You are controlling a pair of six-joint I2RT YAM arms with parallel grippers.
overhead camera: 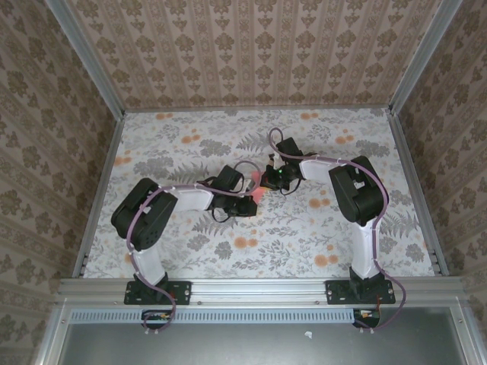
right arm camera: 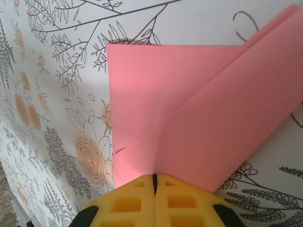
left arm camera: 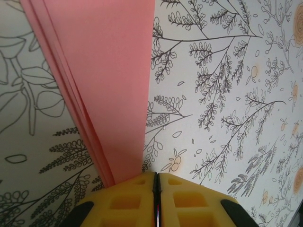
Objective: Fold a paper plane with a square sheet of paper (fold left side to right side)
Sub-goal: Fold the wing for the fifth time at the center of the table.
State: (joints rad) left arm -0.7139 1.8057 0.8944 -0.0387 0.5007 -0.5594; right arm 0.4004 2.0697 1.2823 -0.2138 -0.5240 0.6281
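The square sheet of paper (overhead camera: 259, 195) is salmon pink and folded into layered flaps, just above mid-table between both grippers. In the left wrist view the sheet of paper (left arm camera: 104, 71) runs as a stack of folded edges from the upper left down into my left gripper (left arm camera: 156, 174), whose yellow fingers are slightly open over it. In the right wrist view the sheet of paper (right arm camera: 203, 109) spreads as two overlapping flaps with a centre crease that enters my right gripper (right arm camera: 154, 176), shut on it. From above, the left gripper (overhead camera: 251, 202) and the right gripper (overhead camera: 268, 182) nearly touch. Its full paper-plane outline is hidden.
The table (overhead camera: 304, 228) has a floral cloth with orange blotches, boxed in by patterned walls and aluminium posts (overhead camera: 407, 68). A metal rail (overhead camera: 259, 289) with both arm bases runs along the near edge. Cables loop over both arms near the centre.
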